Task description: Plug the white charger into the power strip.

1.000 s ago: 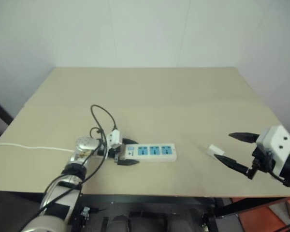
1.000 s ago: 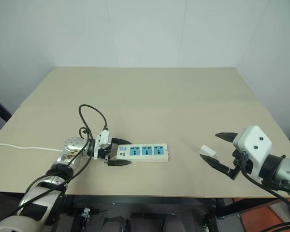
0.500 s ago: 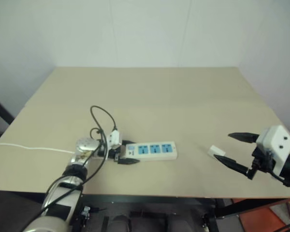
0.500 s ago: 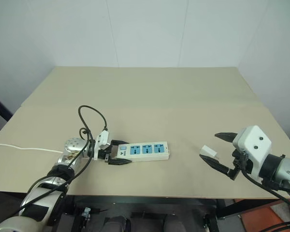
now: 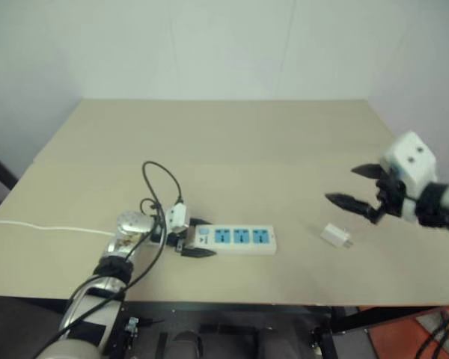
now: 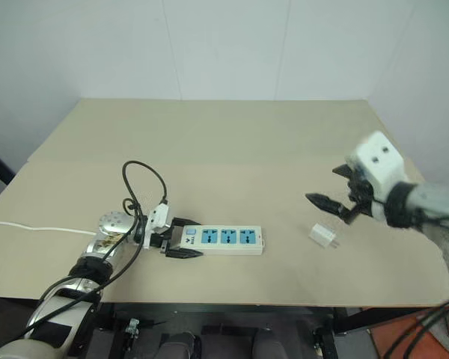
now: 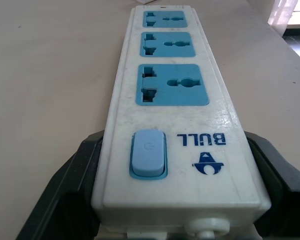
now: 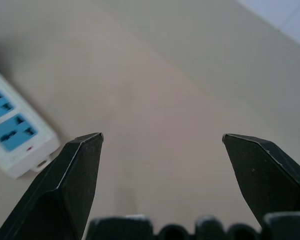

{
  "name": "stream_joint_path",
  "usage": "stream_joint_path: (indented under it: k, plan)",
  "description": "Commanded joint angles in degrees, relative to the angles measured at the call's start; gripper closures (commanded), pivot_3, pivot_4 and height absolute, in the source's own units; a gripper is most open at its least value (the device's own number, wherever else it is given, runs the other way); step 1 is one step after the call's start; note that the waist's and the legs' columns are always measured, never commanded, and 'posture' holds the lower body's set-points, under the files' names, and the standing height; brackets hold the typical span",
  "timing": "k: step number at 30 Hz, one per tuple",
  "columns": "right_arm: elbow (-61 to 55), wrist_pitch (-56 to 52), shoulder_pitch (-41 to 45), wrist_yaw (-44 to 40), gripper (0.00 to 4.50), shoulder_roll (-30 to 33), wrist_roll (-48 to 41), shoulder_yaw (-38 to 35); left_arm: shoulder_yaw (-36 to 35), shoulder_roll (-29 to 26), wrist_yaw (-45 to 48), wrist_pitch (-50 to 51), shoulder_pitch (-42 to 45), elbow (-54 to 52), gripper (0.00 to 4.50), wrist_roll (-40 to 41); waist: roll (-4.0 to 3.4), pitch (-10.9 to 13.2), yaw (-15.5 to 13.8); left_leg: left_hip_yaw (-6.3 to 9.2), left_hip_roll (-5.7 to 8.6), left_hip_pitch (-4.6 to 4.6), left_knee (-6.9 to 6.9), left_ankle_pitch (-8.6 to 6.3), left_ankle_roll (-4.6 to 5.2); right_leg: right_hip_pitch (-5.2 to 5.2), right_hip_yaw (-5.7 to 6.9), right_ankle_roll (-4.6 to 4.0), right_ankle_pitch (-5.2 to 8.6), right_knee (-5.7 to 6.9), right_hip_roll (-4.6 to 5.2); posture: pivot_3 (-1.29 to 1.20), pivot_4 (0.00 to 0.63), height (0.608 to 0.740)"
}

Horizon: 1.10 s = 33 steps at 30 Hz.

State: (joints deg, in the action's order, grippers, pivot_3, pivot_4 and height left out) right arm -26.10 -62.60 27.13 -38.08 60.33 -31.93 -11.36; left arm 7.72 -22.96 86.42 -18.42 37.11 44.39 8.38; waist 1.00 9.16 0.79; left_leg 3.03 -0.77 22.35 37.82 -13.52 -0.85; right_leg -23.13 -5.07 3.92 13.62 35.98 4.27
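The power strip lies flat near the table's front edge, its three blue sockets facing up. My left gripper is shut on its switch end, and in the left wrist view one black finger presses each long side of the power strip. The white charger lies on its own to the right of the strip. My right gripper hovers open above and just behind the charger, empty. Off to the left of its fingertips, the right wrist view catches the strip's far end.
The strip's thin white cord runs off the table's left edge. The beige table stretches bare behind the strip up to the white wall. Its front edge runs close below the strip and charger.
My right gripper has risen and swung forward, away from the charger it was straddling; the charger stays on the table. The left gripper's fingers have closed in on the strip's end.
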Motion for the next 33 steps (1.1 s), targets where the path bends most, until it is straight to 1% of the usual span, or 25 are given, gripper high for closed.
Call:
stream_joint_path:
  k: [1, 3, 7, 11, 14, 17, 25, 33]
  plan:
    - [2.7, -11.5, 8.3, 2.8, 0.00, 0.4, 0.0, 6.1, 1.7, 1.0, 0.5, 0.5, -0.8, -0.1, 1.19, -0.7, 0.00, 0.0, -0.2, 0.02, 0.00, 0.06, 0.00, 0.00, 0.00, -0.02, 0.03, -0.01, 0.00, -0.03, 0.01, 0.00, 0.150, 0.740]
    - [5.3, -17.7, 14.1, 3.3, 0.00, -0.2, -0.1, 10.4, 2.2, 0.9, 0.5, 0.7, -0.7, 0.4, 1.19, -1.2, -0.01, 0.0, -0.2, 0.02, 0.04, 0.12, 0.00, 0.00, 0.00, -0.08, 0.05, -0.03, -0.01, -0.03, 0.07, 0.00, 0.150, 0.740]
    - [8.8, -22.2, 21.8, 0.4, 0.00, 2.0, 0.8, 21.3, 3.0, 0.8, 1.2, 1.5, 0.0, 1.6, 1.19, -1.9, -0.03, 0.0, -0.1, 0.01, 0.05, 0.13, 0.02, 0.00, 0.00, -0.12, 0.05, -0.02, -0.01, 0.00, 0.10, 0.00, 0.150, 0.740]
    - [12.3, -20.6, 26.0, -5.5, 0.00, 5.2, 2.4, 32.5, 4.0, 0.8, 1.0, 2.1, 1.1, 3.0, 1.19, -3.2, -0.03, 0.0, -0.2, 0.01, 0.05, 0.13, 0.02, 0.00, 0.00, -0.11, 0.09, -0.02, -0.01, -0.03, 0.10, 0.00, 0.150, 0.740]
    - [13.6, -16.3, 25.8, -9.0, 0.00, 6.5, 4.9, 36.7, 4.5, 0.9, 0.8, 2.1, 1.5, 3.3, 1.19, -3.7, -0.03, 0.0, -0.2, 0.03, 0.05, 0.13, 0.04, 0.00, 0.00, -0.09, 0.10, 0.08, 0.05, -0.02, 0.10, 0.00, 0.150, 0.740]
    - [15.4, -14.7, 25.9, -11.5, 0.00, 6.3, 6.7, 39.3, 4.6, 1.1, 0.9, 2.5, 1.7, 3.1, 1.19, -3.7, -0.03, 0.0, -0.1, 0.02, 0.04, 0.14, 0.05, 0.00, 0.00, -0.11, 0.10, 0.28, 0.16, -0.01, 0.09, 0.00, 0.150, 0.740]
    - [17.3, -12.0, 23.5, -15.0, 0.00, 4.6, 11.1, 43.8, 4.9, 1.2, 1.1, 3.0, 1.7, 2.6, 1.19, -3.8, -0.03, 0.0, -0.2, 0.04, 0.05, 0.14, 0.06, 0.00, 0.00, -0.09, 0.11, 0.26, 0.14, 0.00, 0.10, 0.00, 0.150, 0.740]
    - [21.9, -8.9, 22.3, -15.9, 0.00, 1.4, 15.6, 45.4, 5.1, 1.1, 1.0, 3.9, 0.6, 0.7, 1.19, -3.5, -0.03, 0.0, -0.2, 0.04, 0.06, 0.14, 0.06, 0.00, 0.00, -0.10, 0.12, 0.24, 0.13, 0.00, 0.10, 0.00, 0.150, 0.740]
